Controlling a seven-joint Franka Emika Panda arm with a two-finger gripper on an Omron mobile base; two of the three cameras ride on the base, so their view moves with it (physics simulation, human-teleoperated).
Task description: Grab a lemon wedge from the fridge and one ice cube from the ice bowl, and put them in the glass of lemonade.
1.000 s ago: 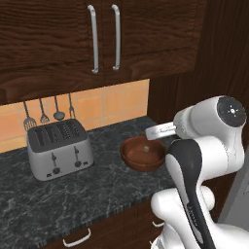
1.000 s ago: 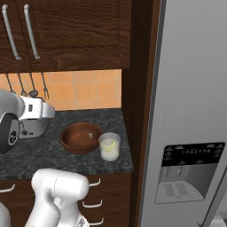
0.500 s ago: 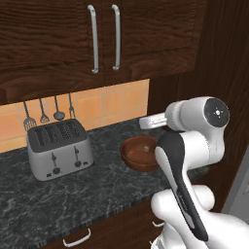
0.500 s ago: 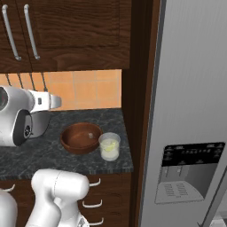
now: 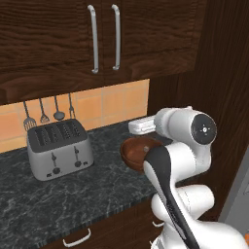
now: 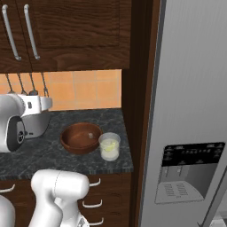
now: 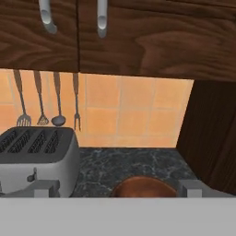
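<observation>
The reddish-brown ice bowl [image 6: 81, 138] sits on the dark counter, with a small pale piece [image 6: 91, 135] inside it. Just right of the bowl stands the glass of lemonade [image 6: 109, 146]. The grey fridge [image 6: 190, 111] fills the right side with its doors shut, so the lemon wedge is hidden. My gripper [image 7: 119, 189] hangs open short of the bowl, pointing at the tiled wall, with nothing between its fingertips [image 7: 46, 188]. My white hand [image 5: 142, 126] is in front of the bowl [image 5: 138, 151], well above counter height.
A silver toaster [image 5: 58, 151] stands at the left of the counter [image 5: 73, 194], with utensils [image 7: 46, 99] hanging on the orange tiles behind it. Dark wood cabinets [image 5: 97, 39] hang overhead, and a dark side panel [image 6: 137, 88] separates the counter from the fridge.
The arm's upper joints have turned and my hand has shifted a little to the left. The jaws stay wide open; bowl, glass and toaster have not moved.
</observation>
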